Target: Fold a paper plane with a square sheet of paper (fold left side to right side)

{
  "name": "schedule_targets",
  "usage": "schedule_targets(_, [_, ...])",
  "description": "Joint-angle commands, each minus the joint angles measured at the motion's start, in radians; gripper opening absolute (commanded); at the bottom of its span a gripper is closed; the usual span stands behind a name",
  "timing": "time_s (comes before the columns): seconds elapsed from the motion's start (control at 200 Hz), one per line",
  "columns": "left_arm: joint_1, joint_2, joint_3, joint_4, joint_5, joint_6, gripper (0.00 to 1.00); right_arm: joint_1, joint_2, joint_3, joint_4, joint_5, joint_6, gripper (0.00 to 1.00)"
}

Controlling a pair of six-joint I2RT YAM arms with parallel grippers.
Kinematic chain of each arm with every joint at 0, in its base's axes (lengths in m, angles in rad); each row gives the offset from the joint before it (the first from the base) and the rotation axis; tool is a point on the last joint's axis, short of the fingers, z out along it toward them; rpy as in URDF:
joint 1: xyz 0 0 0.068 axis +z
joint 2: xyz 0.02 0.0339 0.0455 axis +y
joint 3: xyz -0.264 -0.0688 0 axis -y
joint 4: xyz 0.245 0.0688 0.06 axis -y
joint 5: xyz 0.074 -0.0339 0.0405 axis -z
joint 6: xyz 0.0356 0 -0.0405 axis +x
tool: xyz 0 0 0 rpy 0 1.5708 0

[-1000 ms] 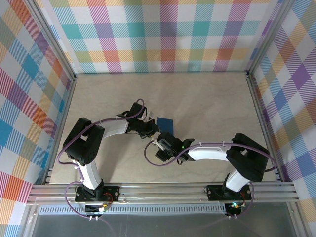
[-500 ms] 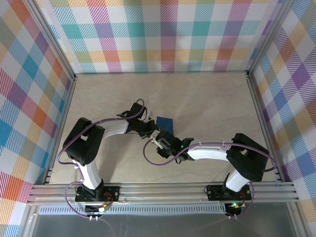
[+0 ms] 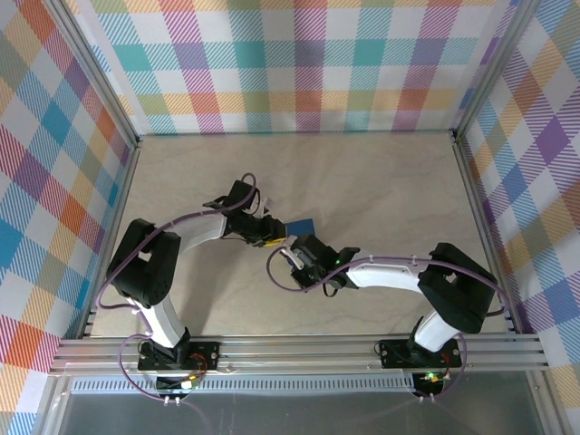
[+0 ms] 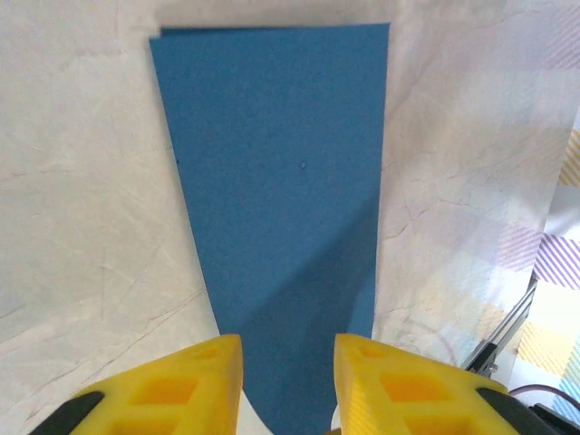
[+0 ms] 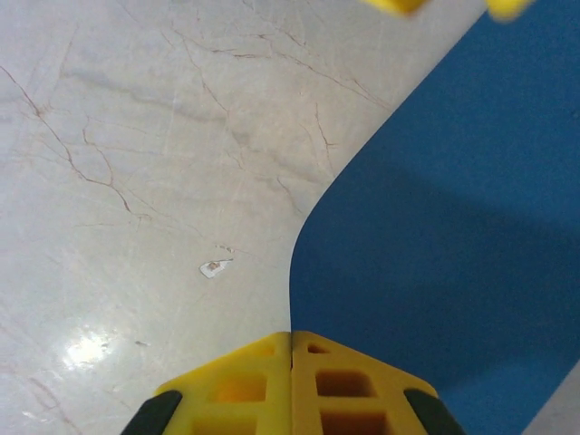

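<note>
The square sheet of paper (image 3: 304,224) is dark blue and lies near the middle of the table. In the left wrist view the paper (image 4: 281,163) runs from the far edge down between my left gripper's (image 4: 288,340) yellow fingers, which stand apart, open. The sheet's near end curls upward there. My right gripper (image 5: 291,333) is shut, and the curved edge of the paper (image 5: 453,227) runs into its closed seam. In the top view the left gripper (image 3: 275,239) and the right gripper (image 3: 292,246) meet at the paper's near left corner. The left fingertips (image 5: 399,4) show at the top of the right wrist view.
The table (image 3: 381,190) is pale marbled beige, closed in by checkered walls (image 3: 299,63). An aluminium rail (image 3: 299,352) runs along the near edge by the arm bases. A small white chip (image 5: 214,267) lies on the surface left of the paper.
My right gripper has shut on the paper's near edge. My left gripper's jaws have parted, and its arm has shifted slightly left.
</note>
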Motion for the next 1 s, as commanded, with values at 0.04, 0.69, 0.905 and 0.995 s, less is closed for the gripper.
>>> schedule_targets(0.04, [0.008,-0.041,0.055,-0.071,0.002,0.082,0.26,-0.082,-0.035,0.007,0.015,-0.288,0.102,0.00])
schedule_targets(0.69, [-0.094,0.275,0.281,-0.118,0.026,0.136,0.10,-0.256,0.041,-0.073,0.205,-0.666,0.262,0.00])
schedule_targets(0.905, [-0.106,0.346,0.301,-0.146,-0.017,0.154,0.06,-0.265,0.046,-0.075,0.199,-0.658,0.266,0.00])
schedule_targets(0.995, [-0.107,0.354,0.291,-0.155,-0.046,0.157,0.05,-0.272,0.041,-0.077,0.189,-0.654,0.267,0.00])
